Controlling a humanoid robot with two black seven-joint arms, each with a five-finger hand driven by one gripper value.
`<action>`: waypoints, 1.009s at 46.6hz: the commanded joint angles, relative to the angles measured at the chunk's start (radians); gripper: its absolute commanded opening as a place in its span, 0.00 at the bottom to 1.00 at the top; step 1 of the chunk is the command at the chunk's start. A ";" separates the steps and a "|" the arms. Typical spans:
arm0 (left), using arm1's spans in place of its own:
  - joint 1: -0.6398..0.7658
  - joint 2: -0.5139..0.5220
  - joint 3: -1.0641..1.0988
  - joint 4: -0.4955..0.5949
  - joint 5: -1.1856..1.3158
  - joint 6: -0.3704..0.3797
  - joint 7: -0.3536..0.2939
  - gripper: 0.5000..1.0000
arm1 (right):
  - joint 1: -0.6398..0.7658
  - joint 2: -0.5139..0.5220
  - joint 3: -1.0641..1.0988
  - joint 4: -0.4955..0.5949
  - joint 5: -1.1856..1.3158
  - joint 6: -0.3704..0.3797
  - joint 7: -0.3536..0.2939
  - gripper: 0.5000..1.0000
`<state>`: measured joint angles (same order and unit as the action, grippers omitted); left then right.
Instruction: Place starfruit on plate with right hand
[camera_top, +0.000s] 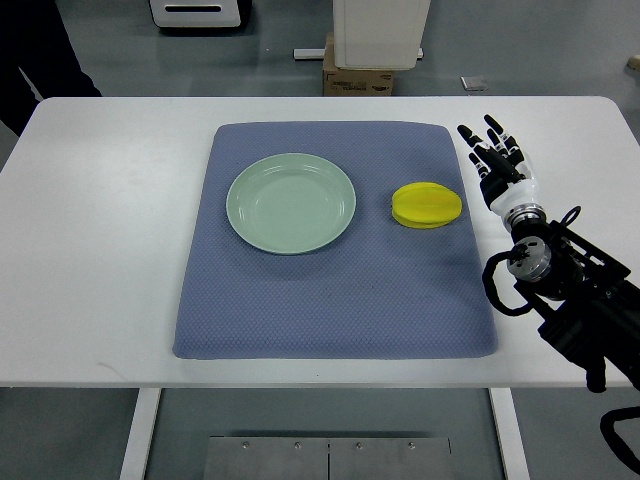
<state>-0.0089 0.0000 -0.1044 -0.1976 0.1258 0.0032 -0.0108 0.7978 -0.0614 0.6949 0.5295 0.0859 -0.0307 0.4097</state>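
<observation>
A yellow starfruit (427, 205) lies on the blue mat, just right of the pale green plate (291, 203), which holds nothing. My right hand (493, 158) hovers over the white table at the mat's right edge, a little right of the starfruit and apart from it. Its fingers (488, 147) are spread and point away from me, holding nothing. The arm behind it runs down to the picture's right edge. No left arm shows.
The blue mat (330, 300) covers the middle of the white table (100, 250). Beyond the table's far edge stand a cardboard box (357, 78) and white equipment (380, 30) on the floor. A dark shape sits at the top left corner.
</observation>
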 joint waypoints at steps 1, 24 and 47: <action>0.007 0.000 0.000 0.001 0.000 0.000 0.000 1.00 | 0.000 0.000 0.000 0.000 0.000 0.000 0.000 1.00; 0.007 0.000 0.000 0.000 0.000 0.000 0.000 1.00 | -0.002 -0.001 0.000 0.000 0.000 0.000 0.000 1.00; 0.006 0.000 0.000 0.001 0.000 0.000 0.000 1.00 | -0.002 -0.001 0.002 0.000 0.000 0.000 0.000 1.00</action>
<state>-0.0027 0.0000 -0.1043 -0.1974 0.1258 0.0031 -0.0105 0.7961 -0.0629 0.6956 0.5292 0.0859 -0.0307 0.4102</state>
